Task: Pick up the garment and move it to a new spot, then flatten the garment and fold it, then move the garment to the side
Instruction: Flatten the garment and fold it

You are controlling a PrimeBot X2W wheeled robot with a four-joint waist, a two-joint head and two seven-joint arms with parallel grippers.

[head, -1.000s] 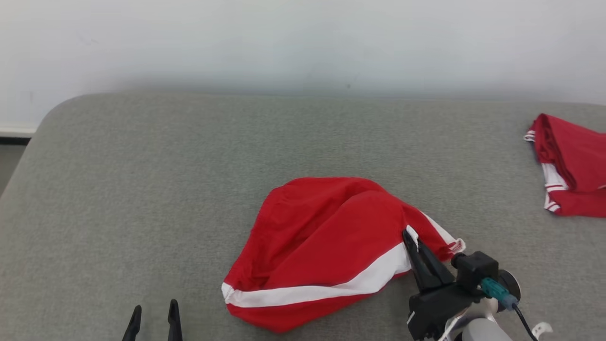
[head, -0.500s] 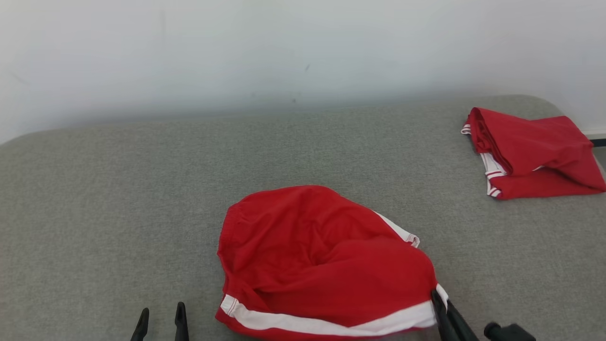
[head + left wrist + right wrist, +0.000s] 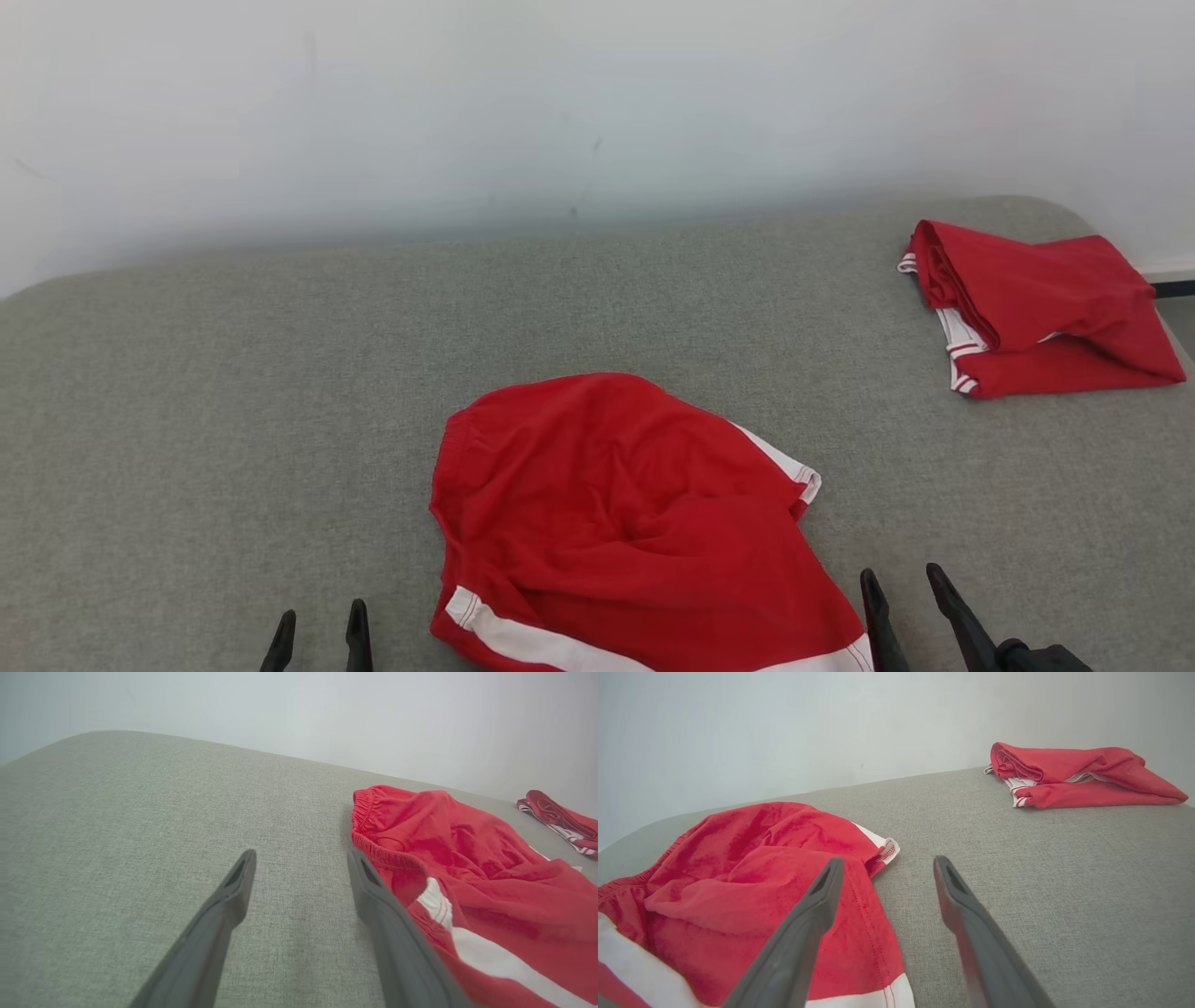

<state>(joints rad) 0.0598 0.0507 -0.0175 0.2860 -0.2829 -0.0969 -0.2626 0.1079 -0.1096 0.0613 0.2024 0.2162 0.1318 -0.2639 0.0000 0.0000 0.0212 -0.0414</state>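
The rumpled garment [image 3: 616, 523] lies on the worktop [image 3: 233, 373] between the spread, empty left pincer [image 3: 320, 621] and right pincer [image 3: 902, 583], seemingly doubled over, so a pinch may catch 2 layers and foil flattening.

A folded red garment [image 3: 1036, 313] lies at the far right corner of the grey surface [image 3: 233, 420].

The light is bright, even and diffuse, with no glare. The red garment [image 3: 616, 523] casts only a thin, soft shadow at its edges onto the grey surface [image 3: 233, 373]. Behind the garment a dim band runs along the foot of the hazy wall [image 3: 560, 93]. In the wrist views the surface's far edge behind the garment bows, and the left gripper [image 3: 302, 861] beside the garment goes soft towards the frame's bottom.
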